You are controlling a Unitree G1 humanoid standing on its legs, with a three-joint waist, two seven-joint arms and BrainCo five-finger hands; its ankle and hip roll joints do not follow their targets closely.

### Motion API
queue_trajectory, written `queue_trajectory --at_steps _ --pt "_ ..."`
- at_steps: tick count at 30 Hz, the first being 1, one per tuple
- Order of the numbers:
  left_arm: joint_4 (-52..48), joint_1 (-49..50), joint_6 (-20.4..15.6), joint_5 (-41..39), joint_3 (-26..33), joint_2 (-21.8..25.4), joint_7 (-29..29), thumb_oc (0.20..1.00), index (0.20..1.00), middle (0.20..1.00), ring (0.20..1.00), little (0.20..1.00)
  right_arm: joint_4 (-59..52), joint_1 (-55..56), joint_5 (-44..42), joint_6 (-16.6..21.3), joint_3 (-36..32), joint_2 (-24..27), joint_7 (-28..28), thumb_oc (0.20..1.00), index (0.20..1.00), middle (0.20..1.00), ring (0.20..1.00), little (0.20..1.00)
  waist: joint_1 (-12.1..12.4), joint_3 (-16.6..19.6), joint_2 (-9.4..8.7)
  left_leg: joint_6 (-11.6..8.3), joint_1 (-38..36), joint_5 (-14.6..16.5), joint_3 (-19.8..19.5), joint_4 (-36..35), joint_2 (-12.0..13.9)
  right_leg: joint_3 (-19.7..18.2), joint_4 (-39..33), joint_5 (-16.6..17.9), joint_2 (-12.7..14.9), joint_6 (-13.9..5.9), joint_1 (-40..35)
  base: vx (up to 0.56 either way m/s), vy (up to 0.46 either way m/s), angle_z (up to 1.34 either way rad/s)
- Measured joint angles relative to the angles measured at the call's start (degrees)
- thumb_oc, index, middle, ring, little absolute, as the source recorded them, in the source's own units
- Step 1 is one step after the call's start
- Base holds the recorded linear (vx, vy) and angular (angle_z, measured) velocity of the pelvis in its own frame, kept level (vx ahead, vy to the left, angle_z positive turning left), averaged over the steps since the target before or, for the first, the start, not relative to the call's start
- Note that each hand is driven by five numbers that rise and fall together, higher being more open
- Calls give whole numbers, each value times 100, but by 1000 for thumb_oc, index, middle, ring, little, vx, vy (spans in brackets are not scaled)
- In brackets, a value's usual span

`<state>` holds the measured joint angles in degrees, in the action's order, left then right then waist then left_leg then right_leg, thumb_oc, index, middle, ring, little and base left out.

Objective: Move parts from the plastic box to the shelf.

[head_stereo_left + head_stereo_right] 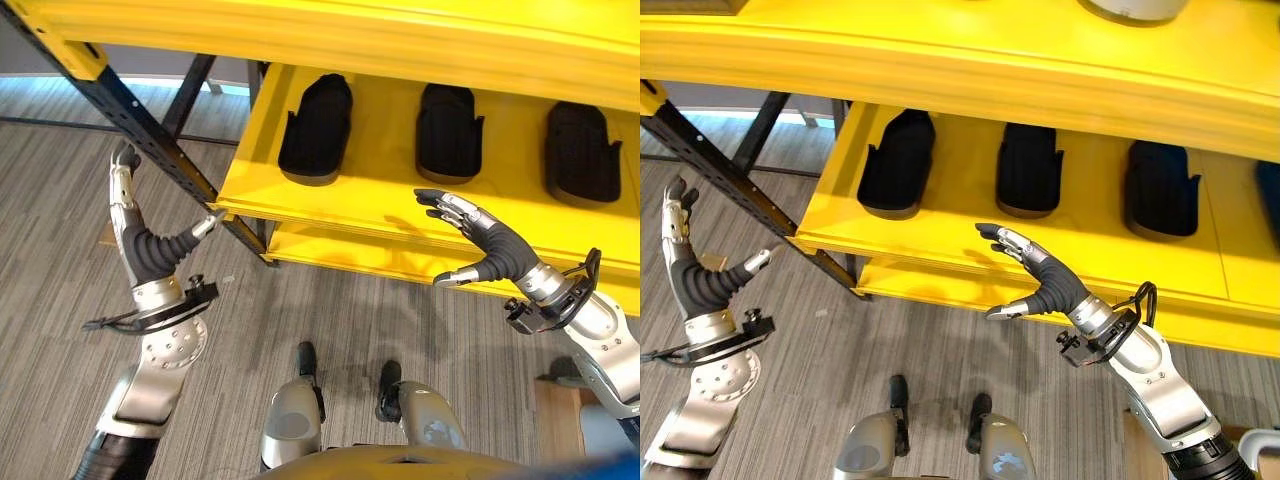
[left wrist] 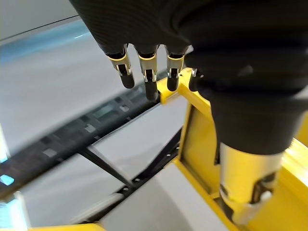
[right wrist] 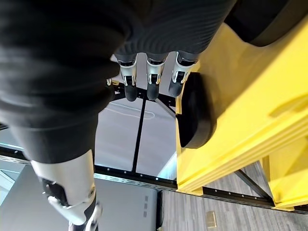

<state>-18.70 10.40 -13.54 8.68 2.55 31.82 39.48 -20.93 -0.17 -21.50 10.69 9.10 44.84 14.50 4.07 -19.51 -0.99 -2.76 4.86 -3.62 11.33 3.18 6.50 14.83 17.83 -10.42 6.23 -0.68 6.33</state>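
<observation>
Three black moulded parts lie side by side on the yellow shelf (image 1: 340, 205): one at the left (image 1: 316, 128), one in the middle (image 1: 449, 130), one at the right (image 1: 582, 152). My right hand (image 1: 495, 250) hovers just in front of the shelf's front edge, below the middle part, open with straight fingers (image 3: 151, 77) and holding nothing. A black part (image 3: 195, 115) shows beyond it on the shelf. My left hand (image 1: 150, 250) is raised off to the left by the rack's post, open and empty, fingers (image 2: 147, 72) straight.
A black perforated rack post (image 1: 130, 110) slants down past the left hand. A lower yellow shelf (image 1: 340, 255) sits under the main one, and an upper yellow shelf (image 1: 940, 60) overhangs it, bearing a pale round object (image 1: 1135, 8). Grey plank floor (image 1: 50, 250) lies below.
</observation>
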Motion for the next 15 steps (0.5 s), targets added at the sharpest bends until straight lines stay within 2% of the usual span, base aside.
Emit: queue_trajectory --at_steps 5,8,10,12,15 --pt "-2 64 -321 -150 85 2 -414 1000 1000 1000 1000 1000 -1 -15 50 -26 60 -1 -19 1000 1000 1000 1000 1000 94 11 20 2 -52 -14 -90 2 17 89 -4 -15 24 -20 -96 -10 -55 9" --pt "-3 28 -374 -302 86 -4 -648 1000 1000 1000 1000 1000 0 -50 227 -46 137 0 -68 1000 1000 1000 1000 1000 176 14 24 -18 -28 -32 -110 0 27 147 58 -56 42 -28 -68 -6 -90 7" --pt "1 58 -356 -449 84 -5 -844 1000 1000 1000 1000 1000 3 -267 269 -92 441 21 -111 1000 1000 1000 1000 1000 198 13 21 -65 34 -78 -222 -9 41 192 118 -82 35 12 -15 13 -175 16" --pt "121 128 -242 -754 76 -6 -962 1000 1000 1000 1000 1000 57 -531 270 -135 722 30 -130 1000 1000 1000 1000 1000 308 5 4 -86 53 -101 -254 -3 64 216 197 -107 9 49 19 2 -190 6" --pt "459 246 1 -873 54 -3 -1224 1000 1000 1000 1000 1000 63 -836 272 -196 950 33 -124 1000 1000 1000 1000 1000 335 -7 -18 -121 135 -177 -367 -11 113 343 215 -139 -18 98 33 0 -99 19"
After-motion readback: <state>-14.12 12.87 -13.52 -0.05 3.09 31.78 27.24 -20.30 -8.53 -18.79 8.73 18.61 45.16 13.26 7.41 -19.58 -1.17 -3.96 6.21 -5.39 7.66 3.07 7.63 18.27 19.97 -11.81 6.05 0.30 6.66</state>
